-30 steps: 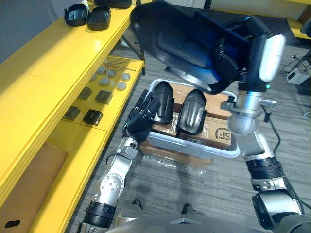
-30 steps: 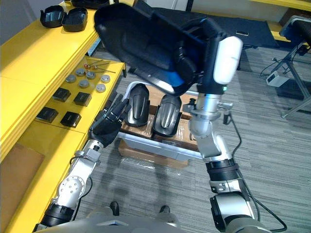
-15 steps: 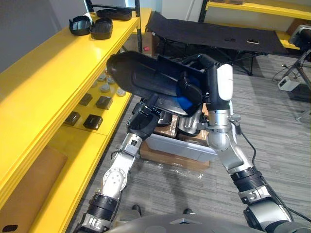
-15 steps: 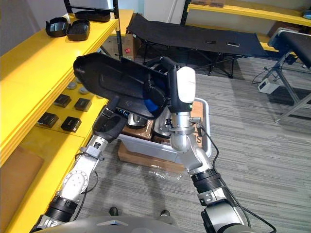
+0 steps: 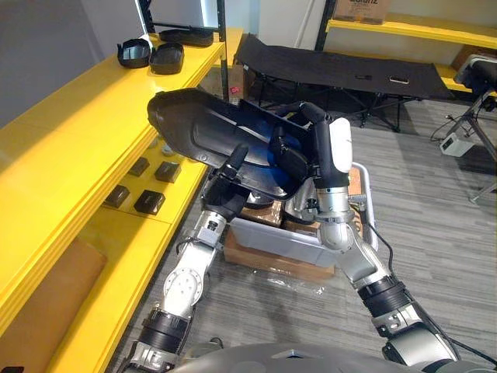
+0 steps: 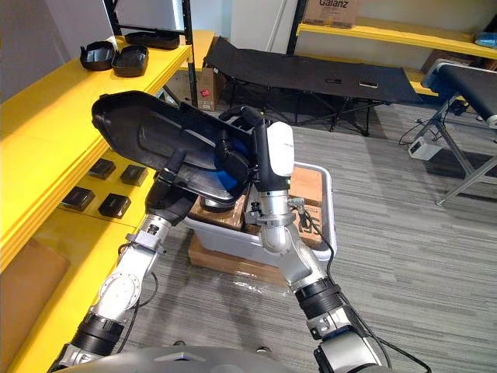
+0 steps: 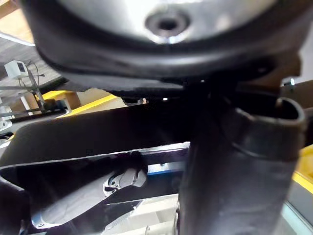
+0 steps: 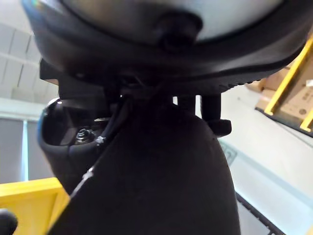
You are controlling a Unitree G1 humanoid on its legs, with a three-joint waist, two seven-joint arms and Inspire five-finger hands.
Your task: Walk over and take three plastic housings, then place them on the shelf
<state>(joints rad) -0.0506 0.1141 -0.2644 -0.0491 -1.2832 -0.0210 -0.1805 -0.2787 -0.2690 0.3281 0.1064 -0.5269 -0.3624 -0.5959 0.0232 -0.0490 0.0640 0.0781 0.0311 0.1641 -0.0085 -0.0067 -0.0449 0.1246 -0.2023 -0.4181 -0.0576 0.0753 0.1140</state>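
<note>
A large black plastic housing [image 5: 206, 132] hangs tilted in the air above the grey bin [image 5: 283, 237], its far end close to the yellow shelf [image 5: 70, 132]. My right hand [image 5: 289, 155] is shut on the housing's near edge, by its blue inner part. From below, my left hand [image 5: 231, 172] is open around the housing's lower edge, a finger over its inner face. Two small black housings [image 5: 133, 53] [image 5: 167, 57] lie on the top shelf board, and a flatter one [image 5: 186, 35] lies behind them. What is in the bin is mostly hidden behind the housing and my arms.
The bin stands on a cardboard box [image 5: 272, 260] on the grey carpet. Several small black blocks [image 5: 149, 202] lie on the lower shelf board. A black folding cot [image 5: 334, 58] stands behind, with another yellow rack [image 5: 404, 27] beyond it.
The view has pulled back and up. My right hand has carried the housing lower and left toward the shelf. My left hand has risen from the bin to the housing's lower edge.
</note>
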